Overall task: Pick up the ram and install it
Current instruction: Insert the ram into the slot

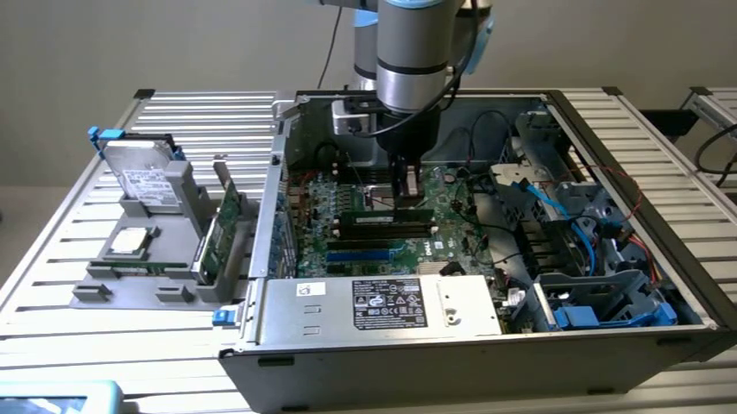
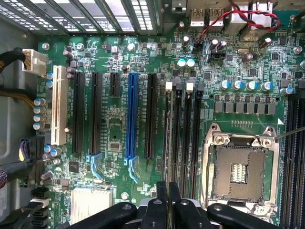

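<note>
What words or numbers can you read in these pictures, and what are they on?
Only DELL, on the motherboard, can be read for sure.
On the black label of the silver box: print too small to read.
On the hard drive's sticker: blurred.
On the motherboard: other tiny white print, too small to read.

Exterior cam sits high and well back, looking down into the open case (image 1: pixel 461 354), while the wrist cam stares past the gripper (image 2: pixel 167 187) straight at the motherboard (image 2: pixel 114 119) up close, both catching that board.
</note>
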{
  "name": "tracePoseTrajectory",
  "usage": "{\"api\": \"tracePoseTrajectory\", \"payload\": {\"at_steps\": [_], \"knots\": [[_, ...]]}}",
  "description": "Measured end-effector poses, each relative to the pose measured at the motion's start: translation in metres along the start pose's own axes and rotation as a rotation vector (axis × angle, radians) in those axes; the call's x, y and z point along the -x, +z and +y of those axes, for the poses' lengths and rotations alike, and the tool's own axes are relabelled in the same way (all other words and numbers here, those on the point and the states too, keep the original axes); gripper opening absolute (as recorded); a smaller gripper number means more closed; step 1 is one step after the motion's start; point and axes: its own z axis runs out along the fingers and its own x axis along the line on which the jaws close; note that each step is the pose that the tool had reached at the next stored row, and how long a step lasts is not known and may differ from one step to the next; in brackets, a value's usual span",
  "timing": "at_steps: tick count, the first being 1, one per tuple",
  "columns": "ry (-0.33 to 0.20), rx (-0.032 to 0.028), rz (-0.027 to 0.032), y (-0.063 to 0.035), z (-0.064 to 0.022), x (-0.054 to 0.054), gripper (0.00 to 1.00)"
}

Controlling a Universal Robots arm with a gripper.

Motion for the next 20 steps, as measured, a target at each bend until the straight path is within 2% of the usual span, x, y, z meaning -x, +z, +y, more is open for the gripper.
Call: {"api": "tracePoseTrajectory", "payload": {"at_steps": [7, 20], "knots": [[0.000, -0.0027, 0.0000, 0.0022, 0.0012, 0.0003, 0.13], [0.003, -0.0034, 0.0002, 0.0058, 0.0017, 0.0007, 0.13]]}}
